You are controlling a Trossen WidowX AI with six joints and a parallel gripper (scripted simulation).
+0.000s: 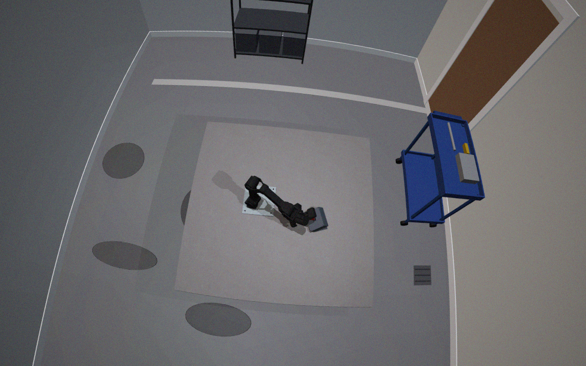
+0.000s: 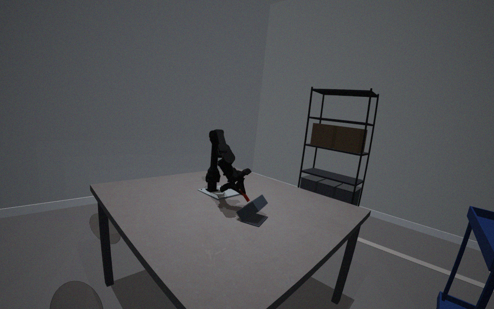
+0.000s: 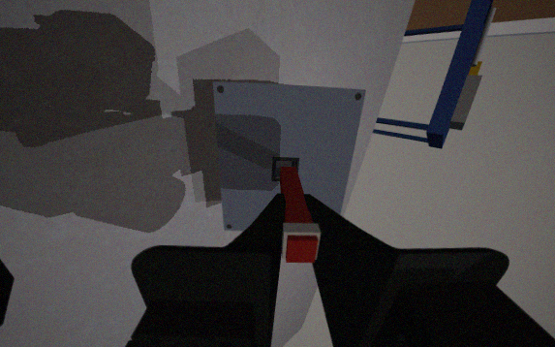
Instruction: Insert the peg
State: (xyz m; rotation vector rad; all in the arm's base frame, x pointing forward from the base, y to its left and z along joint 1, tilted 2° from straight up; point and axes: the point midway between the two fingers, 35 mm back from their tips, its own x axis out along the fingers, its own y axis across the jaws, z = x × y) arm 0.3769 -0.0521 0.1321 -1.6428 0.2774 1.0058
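The red square peg [image 3: 294,196] [image 2: 246,197] is tilted, with a pale band near its top end. My gripper [image 3: 292,201] [image 2: 243,191] is shut on the peg, and the peg's bottom end points at the panel. The blue-grey sloped panel [image 3: 323,126] [image 2: 252,207] [image 1: 318,221] has one square, dark-rimmed hole [image 3: 277,170] in its face. In the wrist view the peg's far end overlaps the lower right part of the hole. I cannot tell whether the tip is just above the face or at the hole's mouth. In the top view the arm partly hides the peg.
The arm's pale base plate [image 1: 265,210] [image 2: 219,196] is fixed on the table [image 1: 240,263] [image 2: 187,238]. A blue cart [image 1: 444,168] stands beyond the table, and a black shelf [image 1: 271,20] [image 2: 336,174] stands by the wall. The arm's shadow falls across the panel's left part.
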